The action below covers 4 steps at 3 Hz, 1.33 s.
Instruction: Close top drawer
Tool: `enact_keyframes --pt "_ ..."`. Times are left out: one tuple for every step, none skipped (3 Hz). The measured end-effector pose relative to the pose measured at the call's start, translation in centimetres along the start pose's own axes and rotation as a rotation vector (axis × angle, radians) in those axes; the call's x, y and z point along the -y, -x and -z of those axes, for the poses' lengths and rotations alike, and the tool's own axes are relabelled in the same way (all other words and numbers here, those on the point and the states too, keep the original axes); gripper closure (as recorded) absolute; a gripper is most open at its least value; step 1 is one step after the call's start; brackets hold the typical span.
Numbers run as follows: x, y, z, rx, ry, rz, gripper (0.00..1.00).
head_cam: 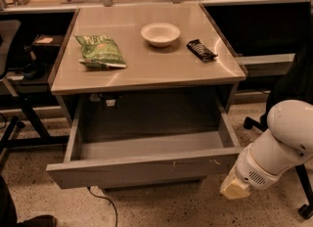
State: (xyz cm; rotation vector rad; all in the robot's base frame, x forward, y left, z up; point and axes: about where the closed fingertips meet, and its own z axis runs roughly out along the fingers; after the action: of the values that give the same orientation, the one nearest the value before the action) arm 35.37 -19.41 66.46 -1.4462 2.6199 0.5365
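Your top drawer [142, 170] stood pulled out below the desk top [146, 67], its front panel at six o'clock; your gripper [235, 189] hung at four o'clock, just beside that end of the panel — open or closed, I could not tell. A push from that corner alone could twist the drawer and jam it, or the gripper could slide off.
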Motion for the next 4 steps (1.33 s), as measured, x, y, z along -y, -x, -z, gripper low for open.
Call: enact_keyframes --pt "1.6 0.8 -0.6 -0.001 -0.034 -0.005 1.0" --pt "3.7 2.7 -0.8 0.011 -0.065 0.003 1.0" --pt "4.9 5.1 -1.5 0.029 -0.076 0.026 1.0" --pt "5.2 5.9 -1.7 0.033 -0.078 0.034 1.0"
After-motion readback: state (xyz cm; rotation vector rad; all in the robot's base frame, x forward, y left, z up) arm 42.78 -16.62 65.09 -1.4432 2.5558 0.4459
